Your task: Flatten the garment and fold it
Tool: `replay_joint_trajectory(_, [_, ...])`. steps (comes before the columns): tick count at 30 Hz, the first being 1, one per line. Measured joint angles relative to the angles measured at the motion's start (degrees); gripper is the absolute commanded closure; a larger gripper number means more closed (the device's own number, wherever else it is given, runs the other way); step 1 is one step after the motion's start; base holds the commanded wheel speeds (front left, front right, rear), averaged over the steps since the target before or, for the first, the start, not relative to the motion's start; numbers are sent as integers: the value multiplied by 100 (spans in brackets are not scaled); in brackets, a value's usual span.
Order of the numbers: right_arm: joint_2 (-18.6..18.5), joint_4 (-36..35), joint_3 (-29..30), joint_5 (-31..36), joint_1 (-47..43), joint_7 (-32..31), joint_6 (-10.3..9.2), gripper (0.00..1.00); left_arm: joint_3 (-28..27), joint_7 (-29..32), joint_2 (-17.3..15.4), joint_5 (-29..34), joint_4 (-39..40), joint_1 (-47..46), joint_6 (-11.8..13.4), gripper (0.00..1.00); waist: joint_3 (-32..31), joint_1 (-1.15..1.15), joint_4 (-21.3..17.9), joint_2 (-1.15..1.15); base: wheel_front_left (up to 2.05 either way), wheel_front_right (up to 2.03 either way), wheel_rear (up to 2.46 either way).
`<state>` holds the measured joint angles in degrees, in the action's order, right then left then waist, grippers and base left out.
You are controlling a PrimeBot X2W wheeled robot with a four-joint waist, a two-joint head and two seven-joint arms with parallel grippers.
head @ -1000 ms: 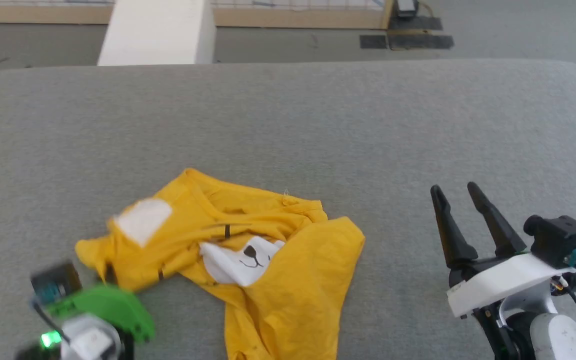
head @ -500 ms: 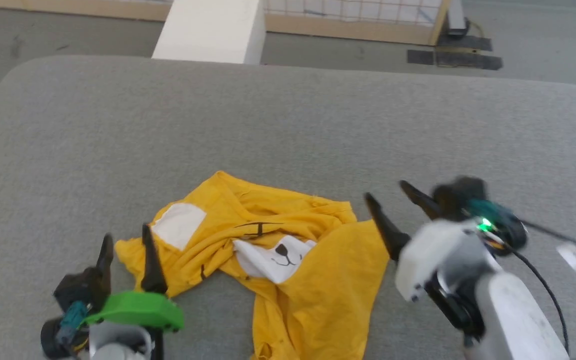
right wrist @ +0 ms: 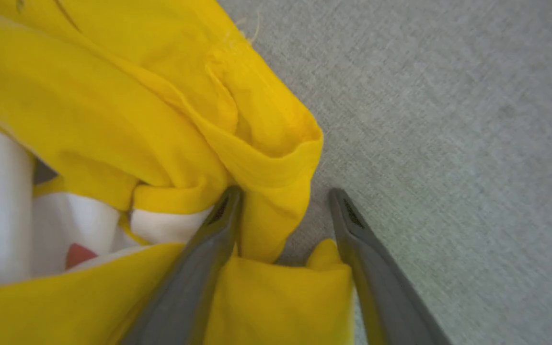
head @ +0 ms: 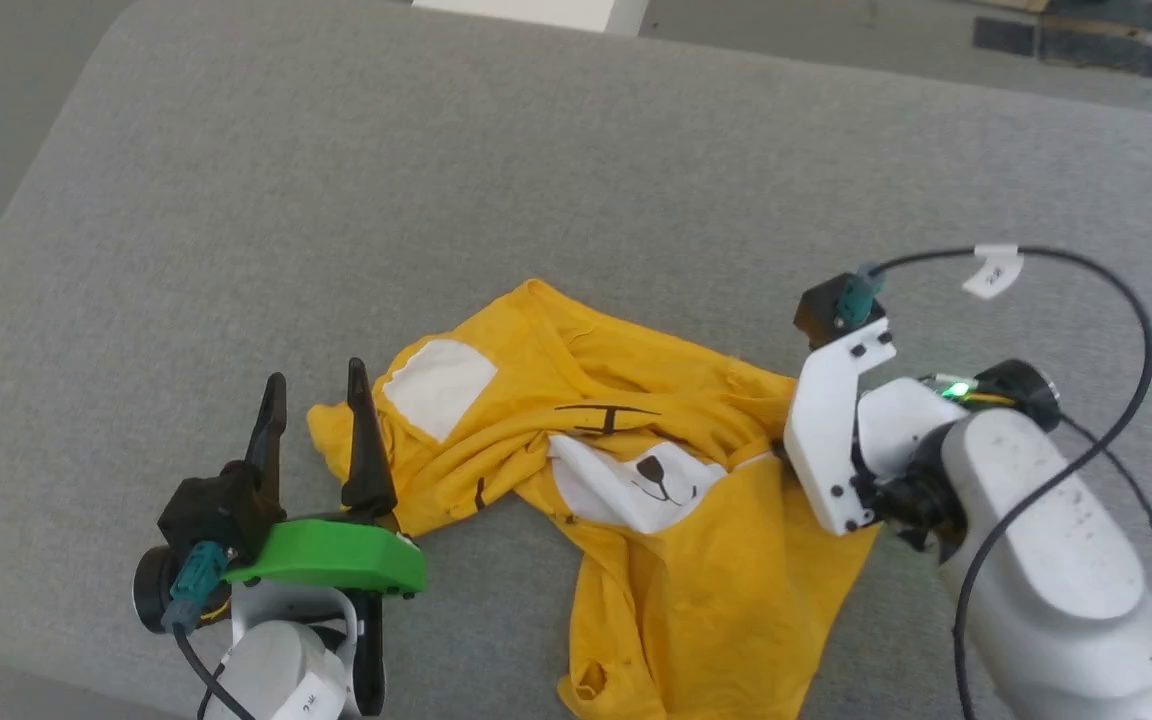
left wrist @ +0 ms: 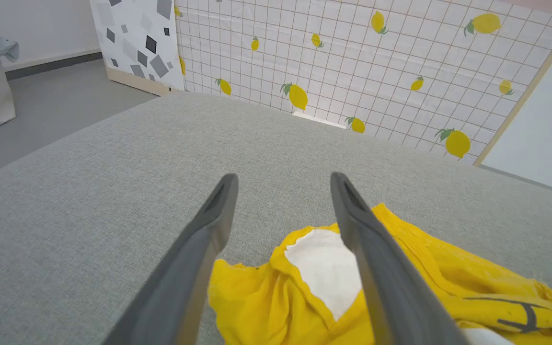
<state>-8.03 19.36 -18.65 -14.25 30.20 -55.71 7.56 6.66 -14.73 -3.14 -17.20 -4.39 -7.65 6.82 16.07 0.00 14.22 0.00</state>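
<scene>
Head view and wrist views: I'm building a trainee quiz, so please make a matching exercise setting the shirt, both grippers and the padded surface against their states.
1 garment
2 left gripper
3 right gripper
4 padded surface

A jaws open astride a yellow fold
B grey, under everything
C crumpled, animal face showing
D jaws open by the white patch

Pairs: 1-C, 2-D, 3-A, 4-B
</scene>
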Motion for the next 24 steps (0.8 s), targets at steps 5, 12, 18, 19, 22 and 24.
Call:
replay_joint_trajectory(5, [-320,-358,65,-147,86,-59,3,100,11,0,1,-64,-5,0,90,0,102,0,101,0,0,0,0])
replay_joint_trajectory(12, [-904,-687,827,189,399,691,3,100,16,0,4,-110,-10,2,133,0,-14,0,9,0,0,0,0])
replay_joint_trajectory(18, [-1590,-730,2087,1452,707,1232,2,100,138,0,8,-159,-38,3,132,0,-73,0,-41,0,0,0,0])
replay_joint_trajectory(19, [-1559,-682,2197,1492,706,1271,2,100,151,0,9,-160,-38,3,131,0,-62,0,-37,0,0,0,0])
replay_joint_trajectory(22, [-1338,-542,2474,1523,679,1370,2,100,160,0,9,-160,-44,2,130,0,-16,0,-40,0,0,0,0])
replay_joint_trajectory(24, [-1144,-450,2602,1522,606,1477,2,100,182,0,9,-160,-58,-1,129,0,24,0,-55,0,0,0,0])
